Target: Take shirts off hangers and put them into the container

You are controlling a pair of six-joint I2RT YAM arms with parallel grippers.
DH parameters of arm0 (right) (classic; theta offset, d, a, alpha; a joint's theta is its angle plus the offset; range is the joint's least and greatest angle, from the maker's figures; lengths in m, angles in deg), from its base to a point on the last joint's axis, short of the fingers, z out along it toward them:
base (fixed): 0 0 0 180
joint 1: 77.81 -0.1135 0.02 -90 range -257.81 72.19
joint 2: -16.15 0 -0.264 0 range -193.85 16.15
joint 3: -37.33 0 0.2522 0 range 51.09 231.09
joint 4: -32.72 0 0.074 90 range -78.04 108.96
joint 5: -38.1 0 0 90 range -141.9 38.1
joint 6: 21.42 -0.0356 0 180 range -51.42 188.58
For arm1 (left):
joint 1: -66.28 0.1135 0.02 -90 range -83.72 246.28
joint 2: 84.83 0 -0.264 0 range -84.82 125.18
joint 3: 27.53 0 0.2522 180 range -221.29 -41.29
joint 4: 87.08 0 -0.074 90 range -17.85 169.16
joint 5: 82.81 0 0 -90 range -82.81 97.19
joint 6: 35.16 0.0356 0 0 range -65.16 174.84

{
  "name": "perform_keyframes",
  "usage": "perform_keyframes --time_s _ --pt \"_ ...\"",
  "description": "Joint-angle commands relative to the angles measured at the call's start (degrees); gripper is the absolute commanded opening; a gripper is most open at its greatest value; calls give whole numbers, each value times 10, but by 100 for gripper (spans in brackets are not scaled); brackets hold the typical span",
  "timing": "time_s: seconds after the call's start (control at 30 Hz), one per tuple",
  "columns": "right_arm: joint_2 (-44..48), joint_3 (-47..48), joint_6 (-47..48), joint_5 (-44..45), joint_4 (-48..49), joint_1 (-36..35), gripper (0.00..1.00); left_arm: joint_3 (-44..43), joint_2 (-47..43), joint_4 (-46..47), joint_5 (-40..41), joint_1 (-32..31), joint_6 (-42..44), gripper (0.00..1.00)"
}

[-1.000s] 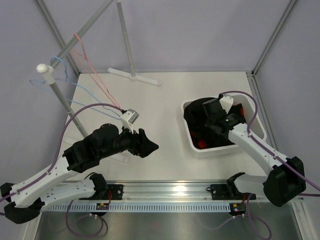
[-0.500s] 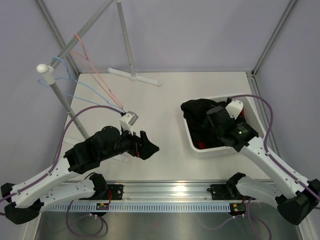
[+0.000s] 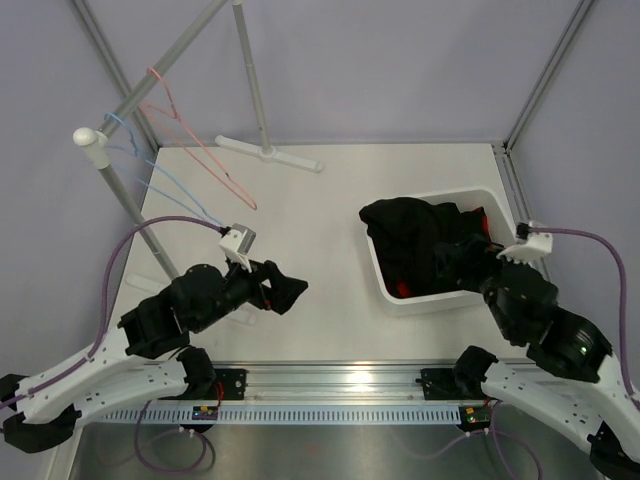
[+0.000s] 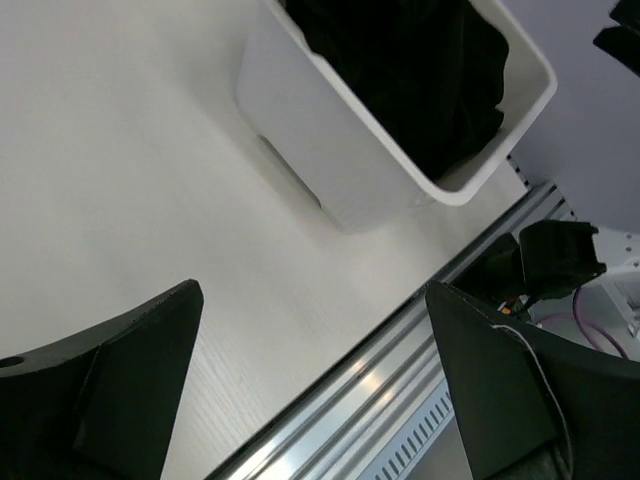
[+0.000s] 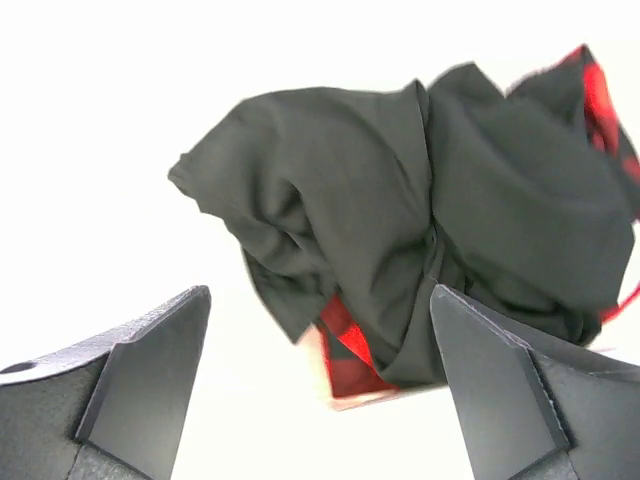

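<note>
The white container (image 3: pixel 385 285) stands at the right of the table with both shirts heaped in it. The black shirt (image 3: pixel 405 235) lies on top and drapes over the left rim. The red plaid shirt (image 3: pixel 478 218) peeks out beneath it. My right gripper (image 3: pixel 463 262) hovers at the basket's near right side, open and empty; its wrist view shows the black shirt (image 5: pixel 400 220) and a red plaid patch (image 5: pixel 350 350) ahead. My left gripper (image 3: pixel 285 290) is open over bare table, left of the container (image 4: pixel 340 160). The pink hanger (image 3: pixel 195 135) and the blue hanger (image 3: pixel 165 185) hang bare on the rack.
The grey rack pole (image 3: pixel 125 205) slants up at the far left, and its upright (image 3: pixel 250 70) and white foot (image 3: pixel 268 152) stand at the back. A metal rail (image 3: pixel 340 375) runs along the near edge. Frame posts mark the corners.
My right gripper opened, let go of the black shirt and drew back out of the basket toward the near right. My left gripper opened wider and pulled back slightly. The hangers swung a little.
</note>
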Motion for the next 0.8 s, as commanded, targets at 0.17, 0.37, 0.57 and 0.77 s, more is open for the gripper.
perform_keyframes --time_s 0.17,0.37,0.57,0.77 --pt "150 -10 204 -112 206 -5 99 23 -66 185 108 -2 138 99" --pt "203 -73 265 -244 371 -5 99 121 -142 348 123 -2 184 99" --pt "259 -174 293 -348 544 -5 99 303 -236 533 101 -2 181 99" --pt "304 -225 335 -397 590 -5 99 423 -329 679 116 -2 217 99"
